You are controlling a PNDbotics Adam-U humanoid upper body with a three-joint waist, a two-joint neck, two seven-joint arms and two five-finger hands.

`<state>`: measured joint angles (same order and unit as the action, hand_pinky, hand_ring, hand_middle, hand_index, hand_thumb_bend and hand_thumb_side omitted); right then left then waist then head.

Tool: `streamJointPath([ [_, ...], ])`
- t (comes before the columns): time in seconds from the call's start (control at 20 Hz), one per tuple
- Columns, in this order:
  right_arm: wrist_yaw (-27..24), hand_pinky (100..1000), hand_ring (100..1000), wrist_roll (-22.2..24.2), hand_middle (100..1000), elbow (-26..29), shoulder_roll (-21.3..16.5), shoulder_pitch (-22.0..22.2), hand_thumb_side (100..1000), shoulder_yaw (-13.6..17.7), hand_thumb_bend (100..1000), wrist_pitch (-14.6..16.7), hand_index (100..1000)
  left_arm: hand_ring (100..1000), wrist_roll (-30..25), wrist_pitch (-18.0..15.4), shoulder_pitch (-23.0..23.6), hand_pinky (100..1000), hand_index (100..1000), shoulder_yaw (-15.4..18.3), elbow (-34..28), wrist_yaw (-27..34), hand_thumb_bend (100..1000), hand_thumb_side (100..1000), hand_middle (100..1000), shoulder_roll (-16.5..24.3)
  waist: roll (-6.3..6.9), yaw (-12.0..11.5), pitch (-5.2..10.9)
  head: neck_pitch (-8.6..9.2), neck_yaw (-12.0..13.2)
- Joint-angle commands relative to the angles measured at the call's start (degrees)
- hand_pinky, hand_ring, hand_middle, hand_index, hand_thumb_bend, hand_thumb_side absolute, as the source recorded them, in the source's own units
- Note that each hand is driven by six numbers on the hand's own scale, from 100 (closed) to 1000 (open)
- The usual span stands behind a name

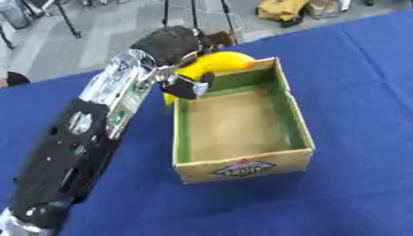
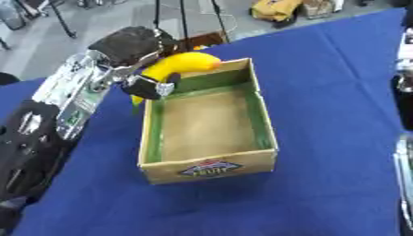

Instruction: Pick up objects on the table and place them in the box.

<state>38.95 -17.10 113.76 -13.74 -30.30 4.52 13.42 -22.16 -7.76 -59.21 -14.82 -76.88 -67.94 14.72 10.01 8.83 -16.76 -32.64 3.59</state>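
The left hand (image 1: 179,50) has its fingers (image 1: 190,86) curled round a curved yellow banana (image 1: 218,62), held above the far corner of the open cardboard box (image 1: 242,168) on the blue-clothed counter (image 1: 355,92), apparently to drop it inside

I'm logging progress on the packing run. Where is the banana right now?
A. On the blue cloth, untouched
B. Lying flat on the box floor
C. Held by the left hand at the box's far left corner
C: the left hand is curled round the banana at the far left corner of the box, whose floor is bare.
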Motion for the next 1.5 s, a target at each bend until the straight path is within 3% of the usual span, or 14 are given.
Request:
streamJointPath([
  [0.05, -0.66, 747, 809, -0.66, 516, 0.83, -0.08, -1.0, 999, -0.05, 100, 0.05, 835, 366, 3.19, 0.05, -1.42, 162, 626, -0.18, -0.05, -0.19, 100, 285, 523, -0.33, -0.38, 0.13, 0.88, 0.54, 0.36],
  [0.5, -0.74, 746, 808, -1.25, 516, 0.83, 0.11, -1.59, 996, -0.21, 100, 0.28, 834, 364, 7.99, -1.4, -0.87, 145, 625, -1.6, 2.22, 1.38, 100, 281, 522, -2.47, 0.04, 1.27, 0.45, 0.96, 0.72],
  [1.5, -0.76, 747, 808, -1.67, 514, 0.83, -0.03, -2.03, 1000, -0.16, 100, 0.18, 834, 388, 8.68, -3.76, 1.51, 199, 597, -2.74, 6.6, -0.18, 100, 330, 540, -4.54, 0.08, 1.58, -0.15, 1.58, 0.56],
])
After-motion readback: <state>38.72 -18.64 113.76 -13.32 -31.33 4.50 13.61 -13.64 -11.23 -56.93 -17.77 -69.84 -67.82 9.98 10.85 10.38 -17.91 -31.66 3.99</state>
